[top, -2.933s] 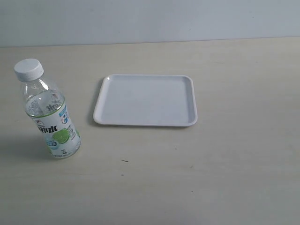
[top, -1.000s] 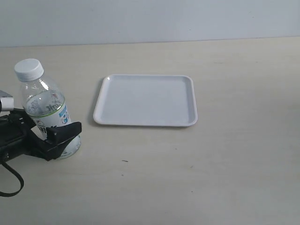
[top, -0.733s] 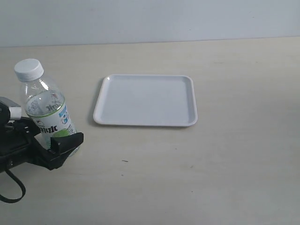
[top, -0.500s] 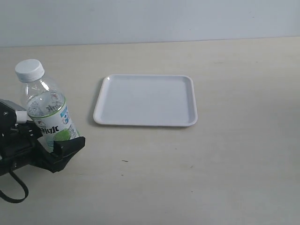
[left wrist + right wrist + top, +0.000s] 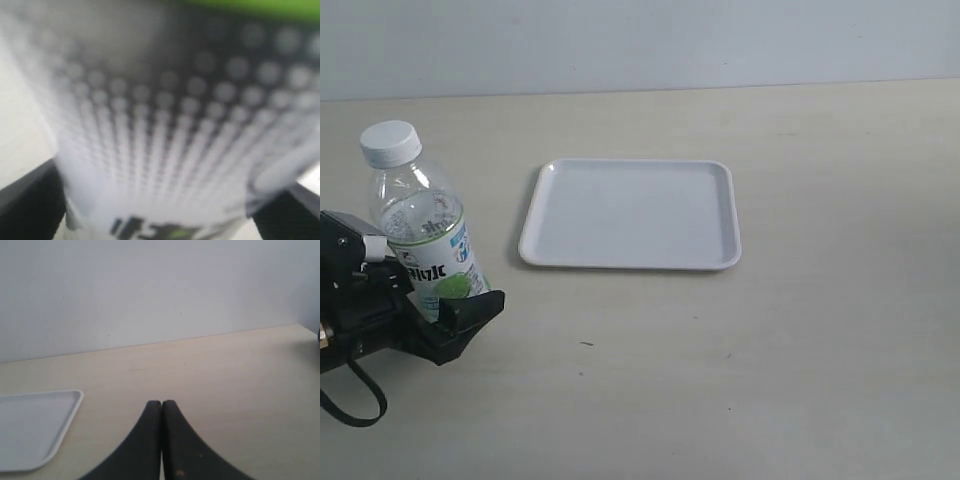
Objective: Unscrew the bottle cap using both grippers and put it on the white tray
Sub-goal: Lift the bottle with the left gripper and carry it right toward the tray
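Observation:
The clear bottle (image 5: 425, 235) with its lime label stands at the table's left, leaning a little, and the white bottle cap (image 5: 390, 142) is screwed on top. My left gripper (image 5: 435, 300) is closing on the bottle's lower body, with one black finger in front of its base. In the left wrist view the blurred bottle label (image 5: 165, 125) fills the frame, and the black fingers (image 5: 30, 205) stand at both of its sides. The white tray (image 5: 630, 212) lies to the right with nothing on it. My right gripper (image 5: 161, 405) is shut on nothing, over bare table beside the tray (image 5: 30, 425); the exterior view does not show it.
The beige table (image 5: 770, 380) runs back to a pale wall. A black cable (image 5: 355, 405) loops below the left arm near the front left edge.
The left gripper came in from the left edge and is closing round the bottle's lower body. The bottle has since shifted slightly right and upward with it. The tray has not moved.

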`<state>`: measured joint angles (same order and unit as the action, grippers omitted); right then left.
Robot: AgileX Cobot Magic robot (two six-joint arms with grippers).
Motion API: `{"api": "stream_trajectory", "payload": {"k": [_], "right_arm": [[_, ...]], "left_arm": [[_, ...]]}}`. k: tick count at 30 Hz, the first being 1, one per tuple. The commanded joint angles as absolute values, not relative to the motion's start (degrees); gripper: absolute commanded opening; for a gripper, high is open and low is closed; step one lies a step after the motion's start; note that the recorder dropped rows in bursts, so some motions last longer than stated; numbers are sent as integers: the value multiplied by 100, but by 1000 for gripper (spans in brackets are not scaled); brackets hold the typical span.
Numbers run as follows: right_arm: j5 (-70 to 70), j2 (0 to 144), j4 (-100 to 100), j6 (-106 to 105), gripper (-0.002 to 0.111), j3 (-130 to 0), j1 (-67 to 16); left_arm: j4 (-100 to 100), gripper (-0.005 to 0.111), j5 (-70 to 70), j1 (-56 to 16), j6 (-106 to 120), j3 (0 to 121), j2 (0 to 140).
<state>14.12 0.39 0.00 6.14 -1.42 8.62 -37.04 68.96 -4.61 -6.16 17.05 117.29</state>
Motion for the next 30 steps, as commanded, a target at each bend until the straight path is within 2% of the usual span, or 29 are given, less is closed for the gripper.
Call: {"api": "stream_trajectory", "payload": {"k": [1,4,9,13,21,27,30], "right_arm": [[1394,0,-38,585,0,-121,897],[1394,0,-38,585,0,-121,897],[1394,0,-38,585,0,-121,897],[1394,0,-38,585,0,-121,897],[1394,0,-38,585,0,-121,897],[1394,0,-38,585,0,-121,897],[1394,0,-38,585,0,-121,897]], "left_arm": [[-3809,72,6996,-452,-579,1820,11727],[-3923,53,6996,-452,-579,1950,11727],[-4000,29,6996,-452,-591,2051,11727],[-4038,0,6996,-452,-569,2064,11693],[-4763,0,6996,-452,-797,2148,11120],[-5219,0,6977,-521,-1760,2748,10985],[-5396,0,6426,-781,-1952,3108,10985]]}}
